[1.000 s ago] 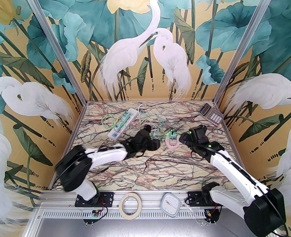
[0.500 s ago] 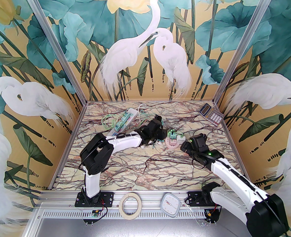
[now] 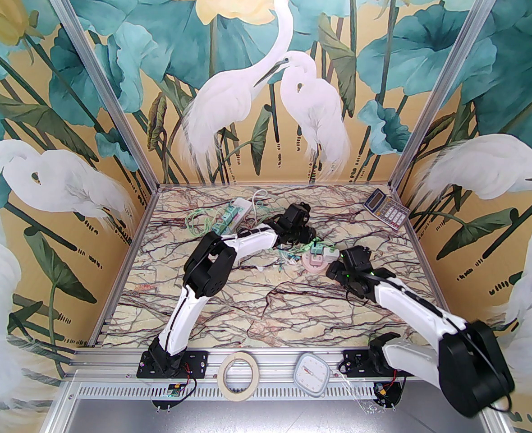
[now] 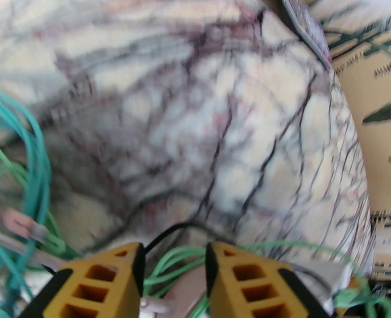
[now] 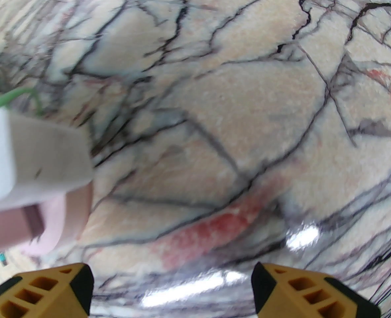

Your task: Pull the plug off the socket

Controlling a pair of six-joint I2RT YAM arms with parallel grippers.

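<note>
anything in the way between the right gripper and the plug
Nothing visible. In the right wrist view, bare table lies between the open right gripper and the white plug, which sits on the pink socket, left of the gripper.

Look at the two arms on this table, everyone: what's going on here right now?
Both arms reach toward the round pink socket mid-table, which has a white plug sitting on it. The right gripper is open beside the socket, touching nothing. The left gripper has its jaws narrowly apart over the tangle of green cables next to it. The plug is not yet pulled.
</note>
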